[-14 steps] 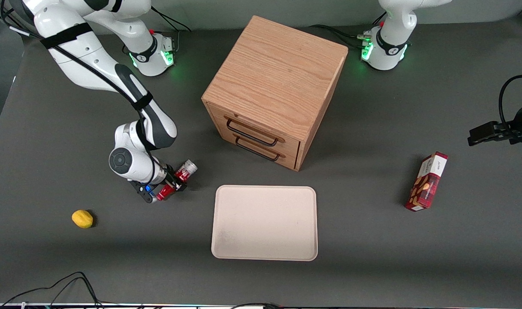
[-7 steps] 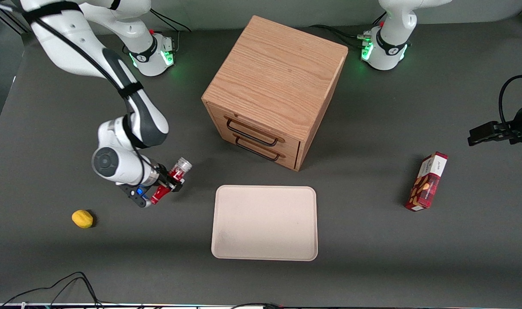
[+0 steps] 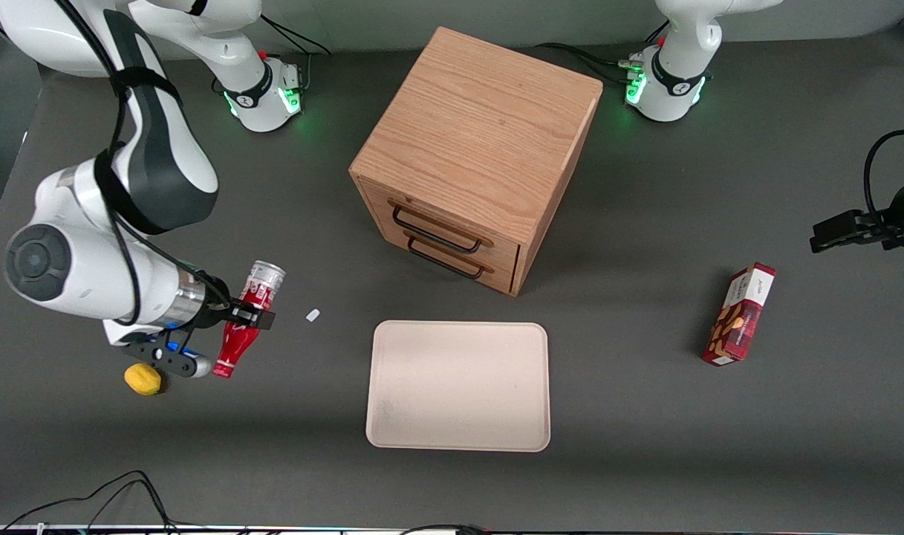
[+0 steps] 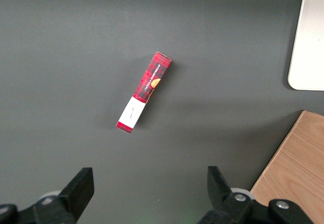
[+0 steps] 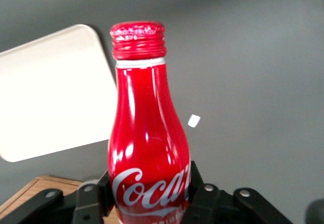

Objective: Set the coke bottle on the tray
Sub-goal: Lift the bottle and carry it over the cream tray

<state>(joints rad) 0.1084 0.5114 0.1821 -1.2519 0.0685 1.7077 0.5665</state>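
My right gripper (image 3: 240,316) is shut on the red coke bottle (image 3: 245,321) and holds it well above the table, toward the working arm's end. The bottle is tilted, its silvery wide end up and its red neck pointing down toward the front camera. In the right wrist view the black fingers (image 5: 200,183) clamp the bottle's lettered body (image 5: 147,148), with the red cap pointing away. The pale beige tray (image 3: 459,385) lies flat on the table in front of the drawer cabinet, apart from the bottle; it also shows in the right wrist view (image 5: 50,92).
A wooden drawer cabinet (image 3: 481,148) stands mid-table, farther from the front camera than the tray. A yellow lemon (image 3: 142,379) lies under my wrist. A small white scrap (image 3: 313,315) lies near the bottle. A red snack box (image 3: 740,313) lies toward the parked arm's end.
My gripper has lifted the coke bottle off the table and carried it up and away from the tray, toward the working arm's end. A small white scrap now shows where the bottle lay.
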